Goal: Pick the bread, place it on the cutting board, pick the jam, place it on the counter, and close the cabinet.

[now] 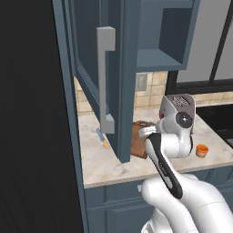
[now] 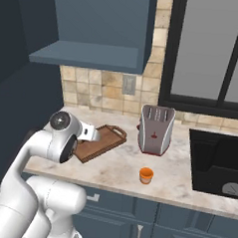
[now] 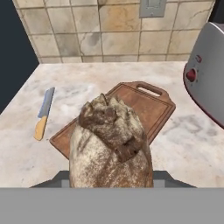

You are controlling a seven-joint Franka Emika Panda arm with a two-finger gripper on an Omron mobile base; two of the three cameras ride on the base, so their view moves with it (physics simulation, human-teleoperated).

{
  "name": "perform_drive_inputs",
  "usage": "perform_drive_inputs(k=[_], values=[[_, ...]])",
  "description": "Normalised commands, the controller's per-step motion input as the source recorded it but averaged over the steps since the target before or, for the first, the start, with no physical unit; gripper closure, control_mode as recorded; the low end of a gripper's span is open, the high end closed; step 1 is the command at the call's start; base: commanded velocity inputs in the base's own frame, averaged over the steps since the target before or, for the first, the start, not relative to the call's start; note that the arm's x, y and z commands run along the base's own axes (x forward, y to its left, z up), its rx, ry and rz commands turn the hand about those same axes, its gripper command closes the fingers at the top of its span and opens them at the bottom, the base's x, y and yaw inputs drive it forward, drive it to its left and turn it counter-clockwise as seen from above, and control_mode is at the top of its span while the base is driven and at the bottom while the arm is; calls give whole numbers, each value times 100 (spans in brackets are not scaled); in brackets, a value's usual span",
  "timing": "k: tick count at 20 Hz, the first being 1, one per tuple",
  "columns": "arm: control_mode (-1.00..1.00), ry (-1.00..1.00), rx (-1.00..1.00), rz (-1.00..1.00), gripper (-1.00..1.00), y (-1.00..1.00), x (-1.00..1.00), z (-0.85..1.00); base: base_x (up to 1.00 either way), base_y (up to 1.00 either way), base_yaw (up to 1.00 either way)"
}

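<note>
— Where does the flat dark-brown wooden cutting board (image 3: 131, 111) lie from the white arm's two-finger gripper (image 3: 111, 186)?

— Just ahead of it and below. In the hand view the board runs diagonally, its handle loop at the far end toward the grey metal toaster (image 3: 208, 83), its near corner tucked under the load. The coming move looks like a short carry forward and down.

— And the load?

— A crusty, flour-dusted brown loaf of bread (image 3: 110, 142), rounded and split along the top. The jaws are closed on it from either side; the fingertips are hidden behind the loaf. It hangs above the board's near end, not yet resting on it, as far as I can judge.

— Anything nearby?

— A small knife with a yellow handle (image 3: 43, 114) lies on the beige marbled stone counter (image 3: 188, 144), off to one side and apart from the board. The short orange jam jar (image 2: 146, 175) already stands on the counter near its front edge, and the blue-grey upper cabinet's door (image 1: 107, 77) hangs open over the worktop.
</note>
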Motion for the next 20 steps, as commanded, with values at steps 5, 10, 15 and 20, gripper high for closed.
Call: perform_drive_inputs(k=[5,10,15,20], values=[[-100,0,0,0,100,0,0,-18,0,0,0],[-100,0,0,0,100,0,0,-22,0,0,0],[-100,-1,0,0,100,0,3,-27,0,0,0],[-100,-2,0,0,100,0,7,-28,0,0,0]])
